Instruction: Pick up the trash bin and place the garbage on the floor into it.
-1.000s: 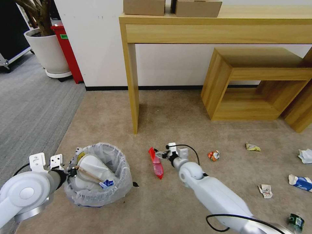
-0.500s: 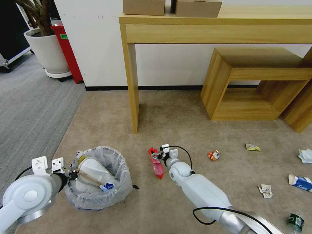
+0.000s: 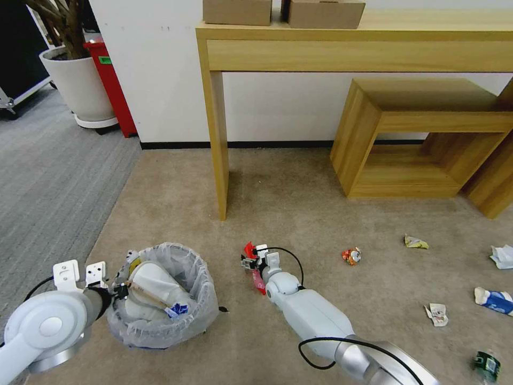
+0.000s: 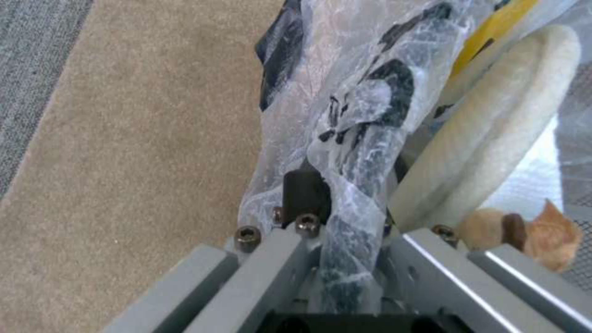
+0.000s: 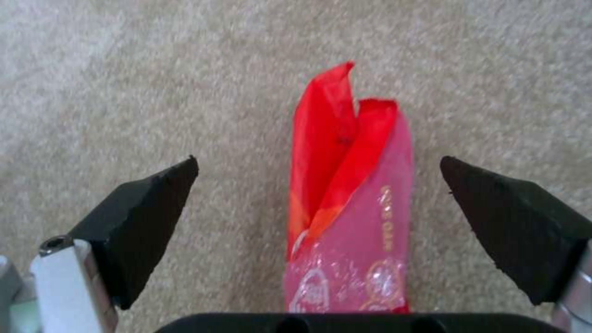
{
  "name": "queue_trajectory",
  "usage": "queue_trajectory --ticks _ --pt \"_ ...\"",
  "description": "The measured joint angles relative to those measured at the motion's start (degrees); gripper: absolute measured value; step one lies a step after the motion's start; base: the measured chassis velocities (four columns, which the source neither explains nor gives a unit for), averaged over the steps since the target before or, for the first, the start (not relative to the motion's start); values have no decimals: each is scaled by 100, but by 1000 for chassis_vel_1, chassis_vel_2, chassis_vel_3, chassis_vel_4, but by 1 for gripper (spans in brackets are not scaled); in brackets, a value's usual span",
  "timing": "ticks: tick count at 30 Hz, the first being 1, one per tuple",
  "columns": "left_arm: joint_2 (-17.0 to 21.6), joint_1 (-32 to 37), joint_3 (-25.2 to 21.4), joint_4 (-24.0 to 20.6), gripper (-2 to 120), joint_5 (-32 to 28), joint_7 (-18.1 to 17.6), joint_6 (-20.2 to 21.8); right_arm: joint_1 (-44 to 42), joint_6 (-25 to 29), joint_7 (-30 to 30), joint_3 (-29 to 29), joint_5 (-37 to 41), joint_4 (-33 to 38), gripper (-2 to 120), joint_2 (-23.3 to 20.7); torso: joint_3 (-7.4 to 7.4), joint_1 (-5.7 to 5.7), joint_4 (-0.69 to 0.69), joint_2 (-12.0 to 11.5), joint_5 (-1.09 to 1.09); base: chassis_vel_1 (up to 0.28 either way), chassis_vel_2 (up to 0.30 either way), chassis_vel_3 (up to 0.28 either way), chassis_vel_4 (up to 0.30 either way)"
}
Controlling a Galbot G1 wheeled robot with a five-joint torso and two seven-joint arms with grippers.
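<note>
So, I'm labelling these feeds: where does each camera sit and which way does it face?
Head: on the robot's head, looking down at carpet; both arms, bin, wrapper.
Left wrist: behind left tool, shut on bin rim.
Right wrist: above right tool, open astride wrapper.
Shared: head shares bin with left, wrapper with right.

Left gripper (image 3: 118,287) is low at the robot's left, jaws clamped on the bin (image 3: 163,297) rim; right arm reaches forward and down, right gripper (image 5: 321,217) spread wide just above the floor
</note>
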Motion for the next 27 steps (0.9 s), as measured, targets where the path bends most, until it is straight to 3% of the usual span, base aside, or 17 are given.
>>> queue_trajectory --ticks 9,27 --pt "-36 58 -13 -37 0 70 23 -1 73 430 -218 185 -408 -584 100 278 0 0 0 0 0 0 0 0 0" --pt "-63 112 25 -28 0 172 29 -13 227 660 -383 365 -618 -1380 100 428 0 0 0 0 1 0 0 0 0"
